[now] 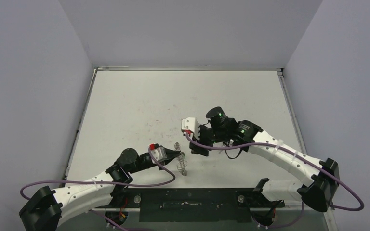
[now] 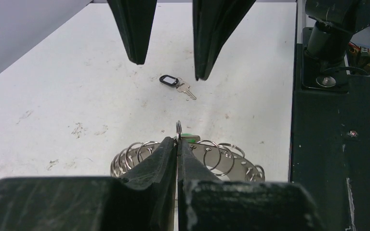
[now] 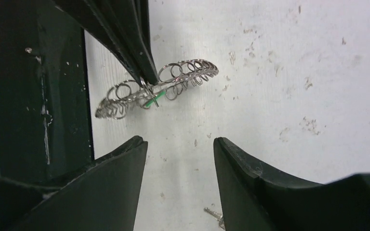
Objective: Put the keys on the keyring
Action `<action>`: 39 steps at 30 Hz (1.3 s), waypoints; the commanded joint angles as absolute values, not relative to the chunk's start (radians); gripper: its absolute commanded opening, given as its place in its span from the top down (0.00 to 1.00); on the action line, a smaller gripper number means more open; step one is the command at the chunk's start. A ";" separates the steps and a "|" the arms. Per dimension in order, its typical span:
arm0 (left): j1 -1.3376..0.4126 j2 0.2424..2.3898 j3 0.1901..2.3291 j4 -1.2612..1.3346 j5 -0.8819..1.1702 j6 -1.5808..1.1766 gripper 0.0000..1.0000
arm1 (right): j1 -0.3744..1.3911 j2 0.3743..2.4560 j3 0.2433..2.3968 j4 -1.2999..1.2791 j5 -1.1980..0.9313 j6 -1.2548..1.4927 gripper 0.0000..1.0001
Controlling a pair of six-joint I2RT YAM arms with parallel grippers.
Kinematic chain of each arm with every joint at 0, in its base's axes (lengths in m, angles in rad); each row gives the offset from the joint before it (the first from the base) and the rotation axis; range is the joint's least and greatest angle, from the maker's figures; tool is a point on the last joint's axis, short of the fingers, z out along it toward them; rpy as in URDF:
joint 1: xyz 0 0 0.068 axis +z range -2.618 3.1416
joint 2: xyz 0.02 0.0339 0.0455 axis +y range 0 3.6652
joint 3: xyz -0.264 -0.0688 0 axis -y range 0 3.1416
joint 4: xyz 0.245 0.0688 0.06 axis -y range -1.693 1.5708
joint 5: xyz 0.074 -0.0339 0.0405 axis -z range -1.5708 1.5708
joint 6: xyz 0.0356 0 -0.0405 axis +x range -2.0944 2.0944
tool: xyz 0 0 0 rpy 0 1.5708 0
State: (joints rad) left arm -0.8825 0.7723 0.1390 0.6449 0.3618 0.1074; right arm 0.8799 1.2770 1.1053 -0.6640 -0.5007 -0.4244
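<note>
- The keyring (image 2: 231,163) hangs above the table (image 1: 139,96), close to its near edge and just beside the black base plate (image 1: 188,204).
- The left gripper (image 2: 177,142) is clamped on a small loop at the keyring's rim. The green tag (image 2: 189,137) is right against its tips.
- The right gripper (image 3: 179,140) hangs released, with nothing between its parted jaws. It is a little beyond the keyring and apart from it.
- The key (image 2: 187,90) and black tag (image 2: 168,80) lie flat on the table, joined, and apart from the keyring on its far side, below the right gripper.
- Bare table runs wide toward the far edge and both side walls. The tight side is the near one, where the base plate borders the keyring.
- The top view gives both arms meeting near the middle front, but there the keyring is a faint glint and the key cannot be made out.
- The left wrist view alone shows the black tag and the pinched loop standing upright.
- The right wrist view shows the keyring as a tilted oval and only a sliver of key at its bottom edge.
</note>
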 commanded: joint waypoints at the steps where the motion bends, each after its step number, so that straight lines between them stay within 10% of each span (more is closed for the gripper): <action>1: -0.887 0.765 0.142 0.833 0.348 0.083 1.00 | 0.873 1.194 1.035 -0.451 -0.626 -0.432 0.48; 18: -0.887 0.740 0.147 0.840 0.342 0.079 1.00 | 0.860 1.332 1.034 -0.441 -0.766 -0.477 1.00; 24: -0.888 0.732 0.146 0.836 0.336 0.081 1.00 | 0.859 1.371 1.040 -0.484 -0.745 -0.489 1.00; 29: -0.887 0.713 0.142 0.809 0.313 0.081 1.00 | 0.857 1.314 1.002 -0.423 -0.658 -0.452 0.62; 32: -0.888 0.691 0.158 0.733 0.284 0.103 1.00 | 0.851 1.233 0.931 -0.318 -0.561 -0.395 0.02; 39: -0.888 0.668 0.244 0.502 0.206 0.174 1.00 | 0.829 1.094 0.826 -0.221 -0.450 -0.336 0.00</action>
State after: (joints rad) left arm -0.8829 0.6781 0.1497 0.5888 0.2714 0.1211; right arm 0.8398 1.1702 0.8551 -0.3485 -0.5381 -0.3843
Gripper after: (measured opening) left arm 0.010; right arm 0.999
